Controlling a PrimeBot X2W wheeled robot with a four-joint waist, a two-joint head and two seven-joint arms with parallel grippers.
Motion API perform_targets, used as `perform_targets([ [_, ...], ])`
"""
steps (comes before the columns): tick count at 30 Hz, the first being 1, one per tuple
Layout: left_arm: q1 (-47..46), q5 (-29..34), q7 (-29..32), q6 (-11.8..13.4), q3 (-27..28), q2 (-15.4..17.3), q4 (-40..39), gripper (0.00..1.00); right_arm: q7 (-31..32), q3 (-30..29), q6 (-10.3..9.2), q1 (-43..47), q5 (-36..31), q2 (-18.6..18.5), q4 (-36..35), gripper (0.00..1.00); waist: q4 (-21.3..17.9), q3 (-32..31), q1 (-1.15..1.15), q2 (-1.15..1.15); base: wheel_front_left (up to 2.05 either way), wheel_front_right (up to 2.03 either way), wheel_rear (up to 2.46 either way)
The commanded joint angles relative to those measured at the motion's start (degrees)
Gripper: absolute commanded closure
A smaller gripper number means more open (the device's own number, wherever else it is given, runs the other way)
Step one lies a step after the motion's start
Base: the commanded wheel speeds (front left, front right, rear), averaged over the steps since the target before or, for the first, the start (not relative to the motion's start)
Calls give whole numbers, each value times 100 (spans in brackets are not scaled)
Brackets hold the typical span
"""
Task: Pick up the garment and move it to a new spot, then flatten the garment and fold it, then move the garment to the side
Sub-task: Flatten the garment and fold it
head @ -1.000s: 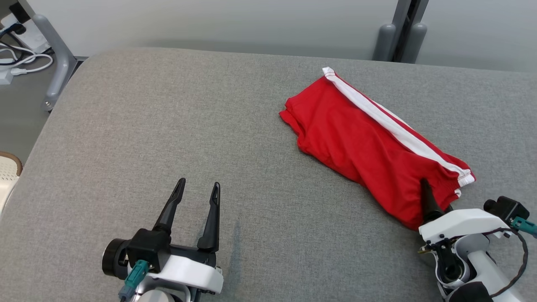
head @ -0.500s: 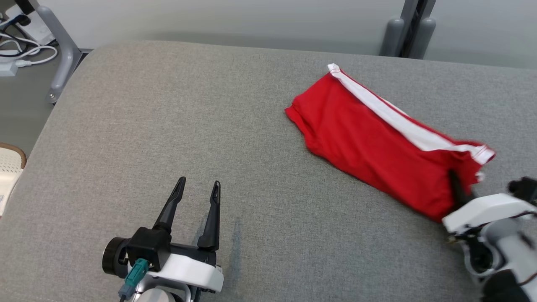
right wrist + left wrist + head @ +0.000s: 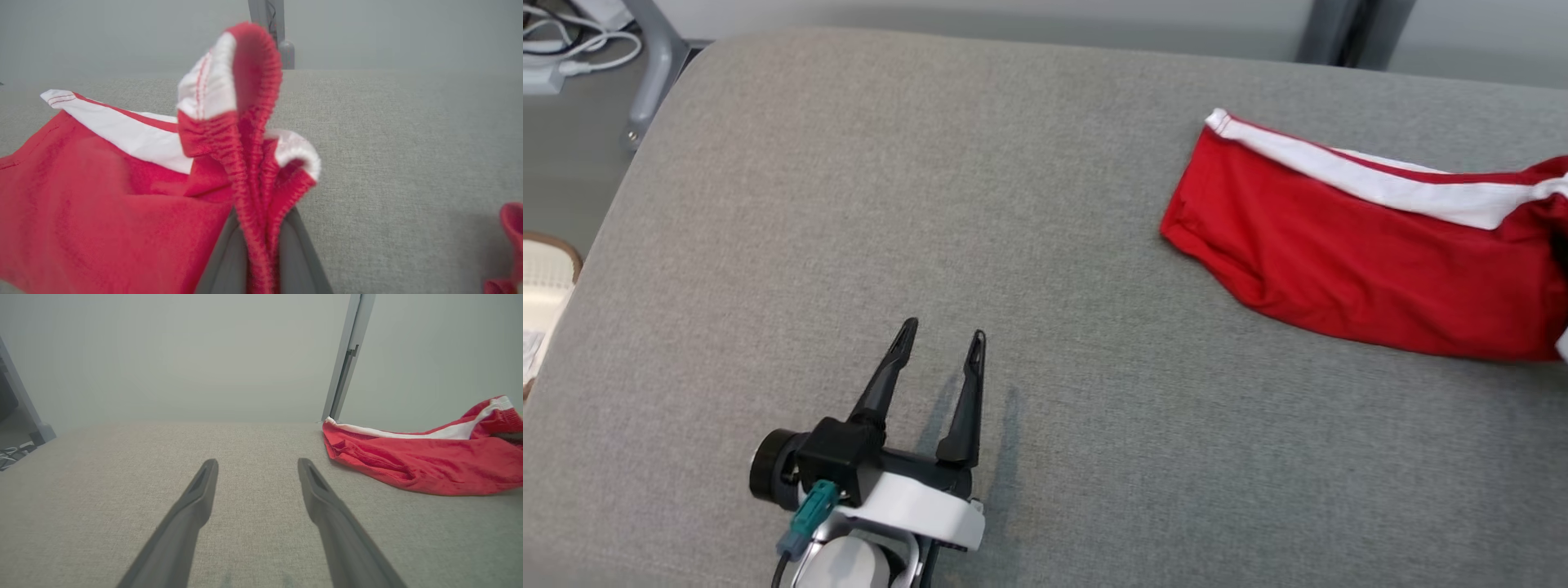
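**Q:** Head view: what lies where?
**A:** The red garment (image 3: 1356, 269), white stripe along one side, lies on the grey counter (image 3: 1013, 204) and runs off the right edge of the view. The left gripper (image 3: 943, 331) hovers well apart from the garment, to its left and nearer the robot. Its fingers are spread and grasp nothing, and it is probably parked clear so the cloth can travel.

**Q:** Left wrist view: what does it add?
**A:** This is a low sightline along the counter. The garment's end below the grey post (image 3: 347, 355) rests flat, while its opposite end rises off the counter. The head view crops that lift.

**Q:** Right wrist view: what explains the lift?
**A:** The right gripper (image 3: 263, 212) is clenched on the garment's elastic waistband (image 3: 249, 81), which bunches between the fingers and stands up above them. Neither other view shows this hold. Gripping one end lets the rest trail behind, which fits the first step, carrying the garment to a new spot. Flattening and folding are not yet begun. A red scrap shows right of the garment at the view's lower corner, and what it is cannot be told.
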Motion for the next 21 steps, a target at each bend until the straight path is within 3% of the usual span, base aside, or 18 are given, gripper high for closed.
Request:
perform_targets([
  [1, -118, -48, -22, 47, -42, 20, -3, 0, 147, 70, 1, -124, 92, -137, -34, 100, 109, 128, 0, 0, 0, 0, 0],
  [6, -235, -172, -22, 117, -263, 16, 44, 0, 522, 438, 0, -506, 80, -755, 76, 100, 302, 295, 0, 0, 0, 0, 0],
  [9, -295, -220, -23, 157, -358, 20, 60, 0, 572, 638, 0, -736, 7, -847, 210, 100, 383, 339, 0, 0, 0, 0, 0],
  [15, -257, -275, -22, 205, -413, 18, 125, 0, 613, 954, 0, -1118, 92, -657, 333, 100, 432, 229, 0, 0, 0, 0, 0],
  [21, -207, -304, -23, 184, -398, 18, 162, 0, 771, 948, 0, -1399, 545, -190, 578, 100, 464, 41, 0, 0, 0, 0, 0],
])
